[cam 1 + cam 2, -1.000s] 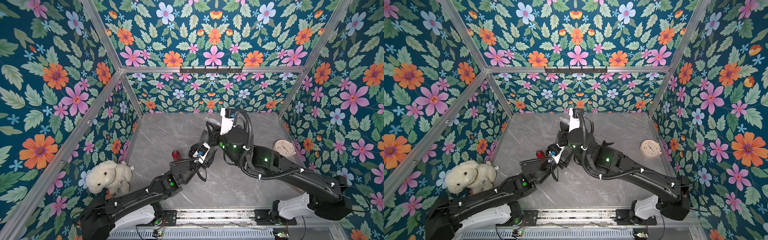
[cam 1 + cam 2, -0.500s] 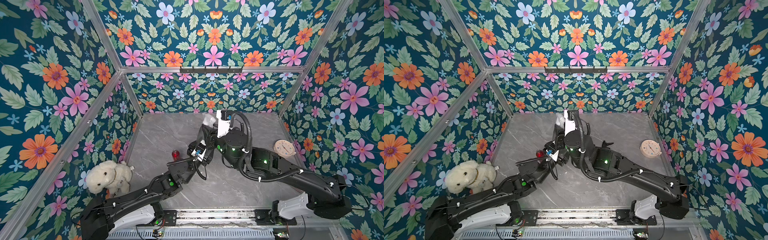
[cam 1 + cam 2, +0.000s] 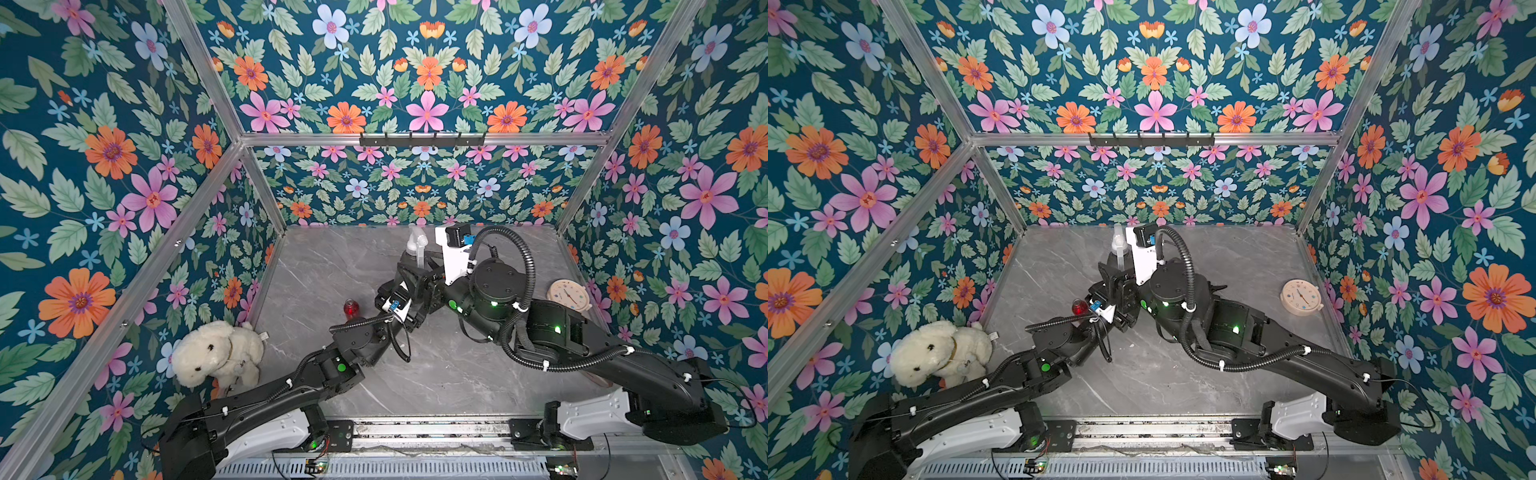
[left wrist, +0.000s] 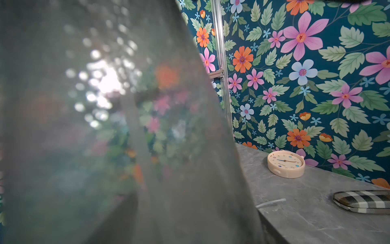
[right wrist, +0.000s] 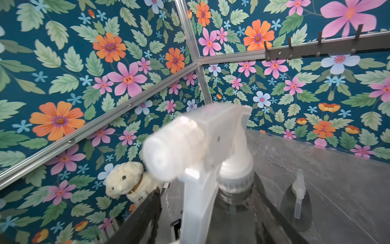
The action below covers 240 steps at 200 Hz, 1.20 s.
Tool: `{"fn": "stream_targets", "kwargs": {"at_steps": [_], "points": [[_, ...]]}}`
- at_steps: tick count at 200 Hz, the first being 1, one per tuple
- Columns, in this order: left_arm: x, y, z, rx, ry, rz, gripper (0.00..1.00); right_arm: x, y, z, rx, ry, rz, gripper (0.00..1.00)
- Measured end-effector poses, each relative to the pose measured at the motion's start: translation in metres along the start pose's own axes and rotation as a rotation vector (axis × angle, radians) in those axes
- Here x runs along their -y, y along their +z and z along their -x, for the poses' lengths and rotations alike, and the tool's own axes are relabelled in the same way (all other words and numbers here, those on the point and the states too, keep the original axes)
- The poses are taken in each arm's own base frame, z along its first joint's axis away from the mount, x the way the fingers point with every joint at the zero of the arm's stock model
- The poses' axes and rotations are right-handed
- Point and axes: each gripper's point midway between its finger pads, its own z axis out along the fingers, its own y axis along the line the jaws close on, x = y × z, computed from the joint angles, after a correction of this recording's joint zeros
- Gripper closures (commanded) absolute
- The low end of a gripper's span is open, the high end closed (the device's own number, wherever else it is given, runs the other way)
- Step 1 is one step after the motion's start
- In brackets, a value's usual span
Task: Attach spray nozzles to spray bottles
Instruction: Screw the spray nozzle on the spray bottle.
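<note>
Translucent whitish plastic trigger nozzle (image 5: 200, 143) sits on smoky-grey cone-shaped bottle (image 4: 105, 126) — likely light, slick, squashy; grip the collar. Right gripper (image 5: 211, 211) fingers (image 5: 145, 213) apart; left gripper (image 3: 411, 278) fingers hidden — cannot tell.

The whitish trigger spray head (image 5: 198, 152) is frosted translucent plastic; the smoky-grey cone-shaped bottle (image 4: 105, 126) is smooth translucent plastic, with soft glints. In a top view, left of centre, the small red cylindrical bottle (image 3: 351, 308) is glossy, the grey marble-patterned tabletop (image 3: 332, 257) matt, and the cream plush dog (image 3: 216, 353), lower left, is fluffy cloth.
</note>
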Motion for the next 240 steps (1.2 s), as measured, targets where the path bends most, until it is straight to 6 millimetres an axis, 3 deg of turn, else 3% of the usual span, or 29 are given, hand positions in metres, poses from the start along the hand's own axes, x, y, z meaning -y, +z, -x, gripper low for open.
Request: {"fn": "stream_targets", "kwargs": {"at_steps": [53,98,130,167,208,240], "points": [[-0.015,-0.002,0.006,0.029,-0.023,0.01,1.0,-0.001,-0.044,-0.014,-0.028,-0.033,0.153,0.3],[-0.006,-0.02,0.016,0.108,-0.061,-0.159,1.0,-0.004,-0.08,0.005,-0.003,-0.116,0.284,0.31],[0.01,-0.028,0.024,0.143,-0.112,-0.317,1.0,0.011,-0.077,0.019,0.015,-0.12,0.249,0.3],[0.037,-0.039,0.029,0.159,-0.15,-0.501,1.0,-0.001,-0.065,0.008,-0.042,-0.154,0.327,0.33],[0.049,-0.053,0.041,0.199,-0.199,-0.651,1.0,0.007,-0.07,0.013,-0.056,-0.126,0.453,0.31],[0.059,-0.064,0.048,0.223,-0.232,-0.762,1.0,-0.011,-0.078,0.007,-0.1,-0.116,0.607,0.28]]}}
